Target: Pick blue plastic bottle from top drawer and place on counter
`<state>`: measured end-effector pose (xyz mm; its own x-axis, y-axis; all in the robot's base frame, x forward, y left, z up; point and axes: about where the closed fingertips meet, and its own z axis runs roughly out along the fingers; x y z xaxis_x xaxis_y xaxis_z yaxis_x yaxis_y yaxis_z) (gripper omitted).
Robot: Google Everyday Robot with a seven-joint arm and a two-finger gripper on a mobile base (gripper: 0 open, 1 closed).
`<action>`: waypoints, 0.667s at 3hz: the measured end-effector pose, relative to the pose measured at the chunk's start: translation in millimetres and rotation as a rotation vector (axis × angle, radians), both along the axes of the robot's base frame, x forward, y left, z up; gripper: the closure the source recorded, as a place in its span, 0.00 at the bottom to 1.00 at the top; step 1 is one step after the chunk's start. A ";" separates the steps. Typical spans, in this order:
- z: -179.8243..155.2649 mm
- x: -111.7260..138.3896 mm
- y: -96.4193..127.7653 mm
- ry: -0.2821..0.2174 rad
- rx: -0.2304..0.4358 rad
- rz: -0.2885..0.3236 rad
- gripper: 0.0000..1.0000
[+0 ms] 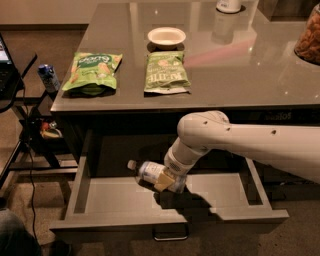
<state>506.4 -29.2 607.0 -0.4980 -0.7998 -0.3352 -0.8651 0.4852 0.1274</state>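
Note:
The top drawer is pulled open below the counter, with its metal handle at the front. The blue plastic bottle lies on its side in the middle of the drawer, with its white cap pointing left. My gripper reaches down into the drawer from the right. It is closing on the right half of the bottle, and a tan finger pad lies across the bottle's front. A dark shadow lies on the drawer floor under the gripper.
Two green snack bags and a white bowl sit on the counter's left part. A white cup and a snack jar stand at the back right. A small blue can stands on the black side stand at the left.

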 end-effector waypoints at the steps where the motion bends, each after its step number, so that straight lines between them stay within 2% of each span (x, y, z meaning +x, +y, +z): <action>1: 0.0 0.0 0.0 0.000 0.000 0.000 0.66; 2: 0.0 0.0 0.0 0.000 0.000 0.000 0.89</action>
<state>506.4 -29.2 607.0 -0.4980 -0.7998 -0.3352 -0.8651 0.4852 0.1274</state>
